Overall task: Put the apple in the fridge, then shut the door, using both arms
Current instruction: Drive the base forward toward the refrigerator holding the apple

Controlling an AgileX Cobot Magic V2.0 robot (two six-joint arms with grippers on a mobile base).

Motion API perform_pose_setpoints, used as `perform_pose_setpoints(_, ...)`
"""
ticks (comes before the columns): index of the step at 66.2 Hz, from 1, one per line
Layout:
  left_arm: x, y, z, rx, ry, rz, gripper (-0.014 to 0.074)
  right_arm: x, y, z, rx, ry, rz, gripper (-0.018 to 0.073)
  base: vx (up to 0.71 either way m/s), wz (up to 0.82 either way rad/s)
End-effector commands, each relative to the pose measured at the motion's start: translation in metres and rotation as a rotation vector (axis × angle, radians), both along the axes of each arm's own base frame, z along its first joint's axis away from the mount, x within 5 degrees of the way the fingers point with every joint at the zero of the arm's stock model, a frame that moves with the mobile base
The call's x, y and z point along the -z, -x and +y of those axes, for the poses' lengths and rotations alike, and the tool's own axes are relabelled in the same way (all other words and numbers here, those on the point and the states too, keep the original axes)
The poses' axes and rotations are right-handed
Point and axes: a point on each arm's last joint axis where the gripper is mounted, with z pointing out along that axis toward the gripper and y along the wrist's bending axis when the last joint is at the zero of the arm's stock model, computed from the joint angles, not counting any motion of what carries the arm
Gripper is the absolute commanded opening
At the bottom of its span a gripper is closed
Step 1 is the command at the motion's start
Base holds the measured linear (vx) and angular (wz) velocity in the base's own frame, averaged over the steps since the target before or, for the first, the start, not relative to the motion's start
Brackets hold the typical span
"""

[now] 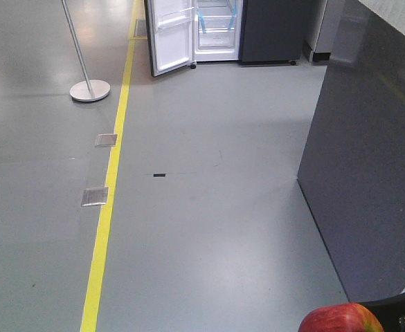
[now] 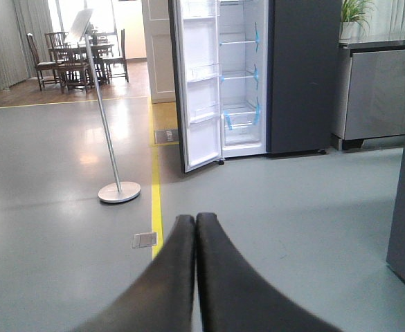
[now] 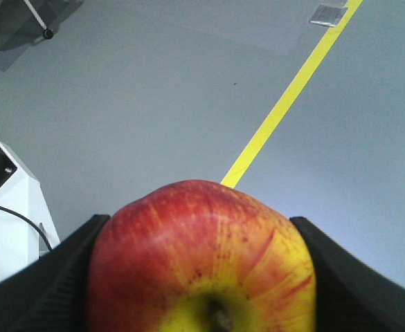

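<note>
The right claw [image 3: 199, 221] is closed on the apple [image 3: 195, 256]. In the right wrist view its two black fingers [image 3: 57, 283] press the red fruit from both sides, and the yellow patch with the brown stem faces the camera. Under it lies grey floor [image 3: 154, 104] with a yellow line [image 3: 285, 97] crossing it diagonally. A small metal floor plate [image 3: 328, 14] is beside the line at the top. A white part of the robot base [image 3: 8, 214] with a thin black cable [image 3: 22, 221] shows at the left edge.

In the left wrist view the left claw [image 2: 195, 228] is closed on nothing, its fingers touching each other. Far ahead stands the fridge [image 2: 306, 69]. Its door [image 2: 199, 83] is open and shows the white inner face with clear bins. The white shelves [image 2: 240, 76] carry blue tape strips [image 2: 256, 34]. A pole on a round stand [image 2: 119, 191] is left of the door, well apart from it. A table with chairs [image 2: 77, 55] is far behind, and a grey cabinet [image 2: 375, 90] is right of the fridge.

In the front view the apple shows only at the bottom right corner, well apart from the open fridge at the top. A dark grey panel [image 1: 368, 173] fills the right side.
</note>
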Motion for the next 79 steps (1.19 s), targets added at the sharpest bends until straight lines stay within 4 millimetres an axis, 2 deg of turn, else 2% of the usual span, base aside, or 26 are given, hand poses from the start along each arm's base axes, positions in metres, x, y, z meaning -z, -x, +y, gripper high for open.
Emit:
perform_pose_setpoints(1, -0.0134, 0.0022, -0.0003, 0.008, 0.015, -0.107, -0.0006, -0.0125, -0.0032, 0.0019, 0.019, -0.055, -0.051, 0.0204, 0.20, -0.02)
perform_pose_setpoints(79, -0.0134, 0.0022, -0.0003, 0.008, 0.015, -0.107, -0.0006, -0.0125, -0.0032, 0.0019, 0.019, -0.055, -0.052, 0.0204, 0.21, 0.03)
